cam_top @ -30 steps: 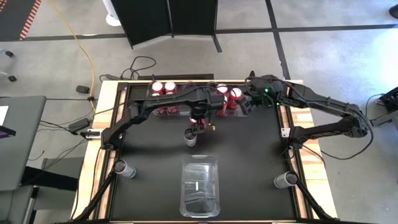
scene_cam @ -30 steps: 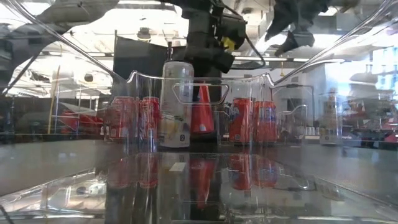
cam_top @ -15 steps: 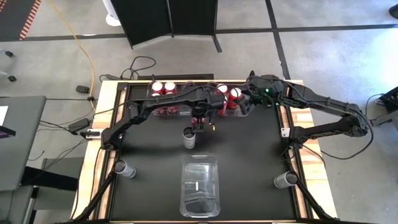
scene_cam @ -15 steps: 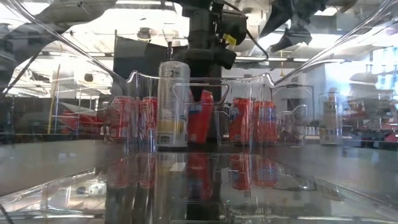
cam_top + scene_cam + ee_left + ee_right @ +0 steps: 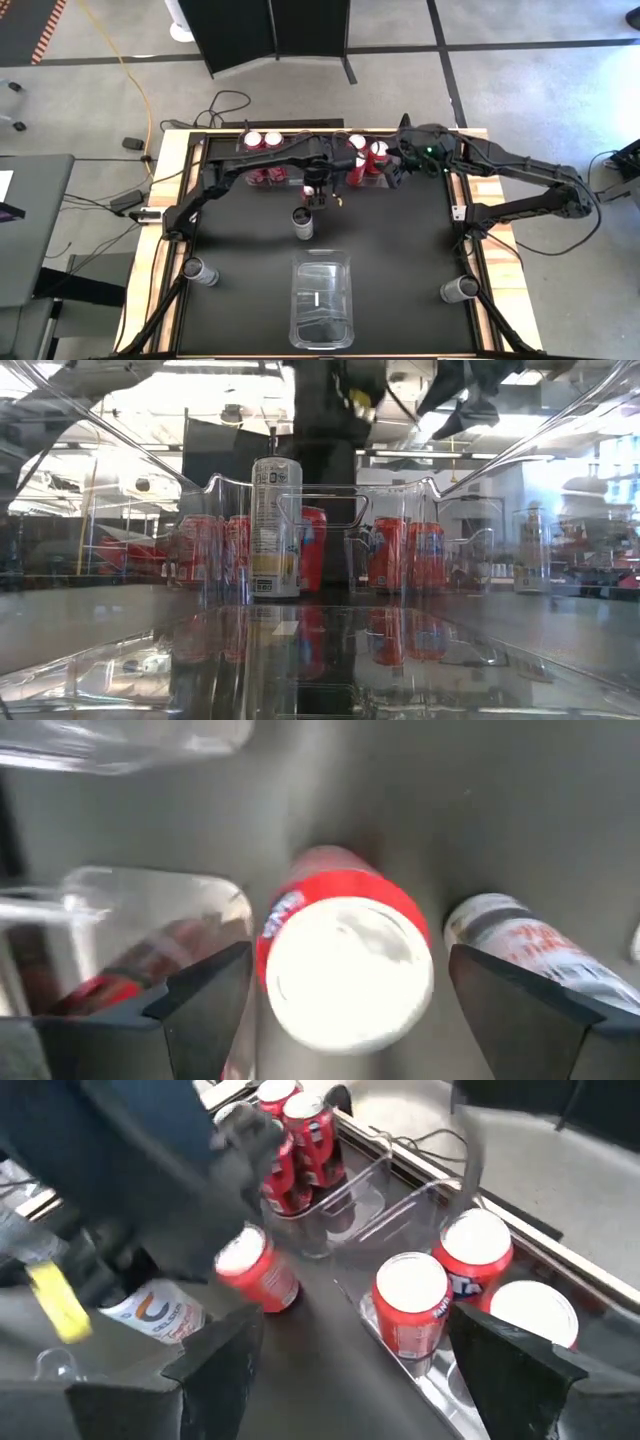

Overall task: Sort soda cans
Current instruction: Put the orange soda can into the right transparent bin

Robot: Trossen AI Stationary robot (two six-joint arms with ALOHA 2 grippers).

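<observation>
A: Rising off the just-released red can (image 5: 345, 960) beside the far bins — left gripper (image 5: 315, 195), fingers apart, holding nothing.

B: Silver can left upright on the black table (image 5: 400, 250), clear of the grip, short of the near clear bin (image 5: 321, 300).

A: Red can framed between the open fingers; just let go.

B: Right gripper (image 5: 398, 170) over the far red cans (image 5: 440, 1295), fingers spread, empty. Sorting judged early; near bin empty.

Legible Fanta text on a red soda can
</observation>
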